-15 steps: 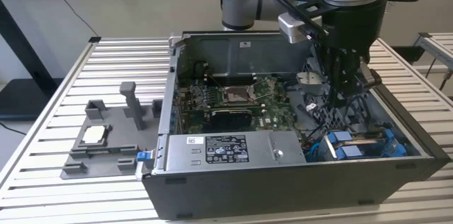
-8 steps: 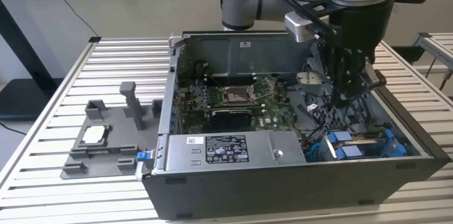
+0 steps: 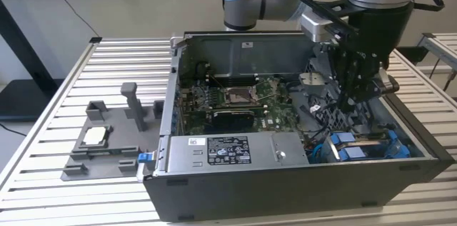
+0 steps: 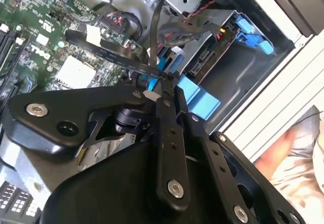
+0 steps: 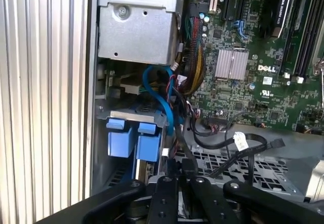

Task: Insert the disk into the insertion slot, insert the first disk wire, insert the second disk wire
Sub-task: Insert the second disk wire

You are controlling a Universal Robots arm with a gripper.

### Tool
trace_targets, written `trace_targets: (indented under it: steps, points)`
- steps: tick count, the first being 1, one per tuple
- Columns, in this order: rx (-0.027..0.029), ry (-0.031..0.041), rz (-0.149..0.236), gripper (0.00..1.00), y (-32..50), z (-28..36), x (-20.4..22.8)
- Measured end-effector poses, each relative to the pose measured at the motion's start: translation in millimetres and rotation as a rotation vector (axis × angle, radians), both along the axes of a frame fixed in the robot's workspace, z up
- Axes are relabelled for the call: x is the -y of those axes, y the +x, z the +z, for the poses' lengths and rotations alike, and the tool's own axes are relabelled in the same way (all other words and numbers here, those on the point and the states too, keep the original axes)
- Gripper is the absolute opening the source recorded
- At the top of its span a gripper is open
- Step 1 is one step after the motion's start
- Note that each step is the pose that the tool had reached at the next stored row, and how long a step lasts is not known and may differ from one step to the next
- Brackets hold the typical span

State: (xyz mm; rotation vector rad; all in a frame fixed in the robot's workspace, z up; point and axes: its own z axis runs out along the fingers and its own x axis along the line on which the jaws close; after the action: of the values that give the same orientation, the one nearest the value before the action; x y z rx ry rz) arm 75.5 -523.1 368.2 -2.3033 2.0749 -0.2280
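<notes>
The disk (image 3: 365, 145) lies in its bright blue carrier inside the insertion slot, at the near corner of the open computer case on the exterior view's right. The carrier's blue tabs (image 5: 126, 142) also show in both wrist views (image 4: 200, 96). My gripper (image 3: 348, 103) hangs inside the case just behind the disk bay. In the second wrist view its fingers (image 4: 163, 79) are shut on a thin black disk wire (image 4: 153, 36) that runs away from the tips. A blue wire (image 5: 163, 102) curves past the disk's end. In the first wrist view black wires rise between the gripper's (image 5: 178, 176) fingers.
The silver labelled power supply box (image 3: 228, 151) fills the case's near side beside the disk bay. The motherboard (image 3: 236, 97) lies behind it. A grey fixture (image 3: 107, 140) sits on the slatted table at the exterior view's left. A person's hand (image 4: 283, 150) is outside the case.
</notes>
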Motion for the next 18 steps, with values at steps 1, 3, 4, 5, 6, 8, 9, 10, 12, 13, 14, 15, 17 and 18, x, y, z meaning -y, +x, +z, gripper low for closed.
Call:
trace_targets:
  steps: [1, 3, 4, 5, 6, 8, 9, 10, 12, 13, 14, 15, 17, 18]
  points:
    - [-0.0064, 0.0014, 0.000, 0.16, 1.7, -0.2, 1.3]
    - [-0.0164, 0.0059, 0.000, 0.16, 4.9, -0.4, 4.1]
    - [-0.0210, 0.0083, 0.000, 0.16, 6.4, -0.5, 5.5]
    - [-0.0251, 0.0106, 0.000, 0.16, 7.7, -0.6, 6.8]
    - [-0.0292, 0.0130, 0.000, 0.16, 9.0, -0.7, 8.2]
    - [-0.0374, 0.0168, 0.000, 0.16, 11.3, -0.8, 11.0]
    - [-0.0412, 0.0179, 0.000, 0.16, 12.5, -0.9, 12.5]
    - [-0.0445, 0.0188, 0.000, 0.16, 13.6, -0.8, 13.9]
    - [-0.0503, 0.0203, 0.000, 0.16, 15.7, -0.9, 16.8]
    - [-0.0530, 0.0209, 0.000, 0.16, 16.7, -0.9, 18.3]
    - [-0.0558, 0.0213, 0.000, 0.16, 17.7, -0.9, 19.7]
    - [-0.0587, 0.0219, 0.000, 0.16, 18.8, -0.9, 21.2]
    - [-0.0655, 0.0230, 0.000, 0.16, 21.0, -1.0, 24.4]
    - [-0.0689, 0.0236, 0.000, 0.16, 22.1, -0.9, 25.8]
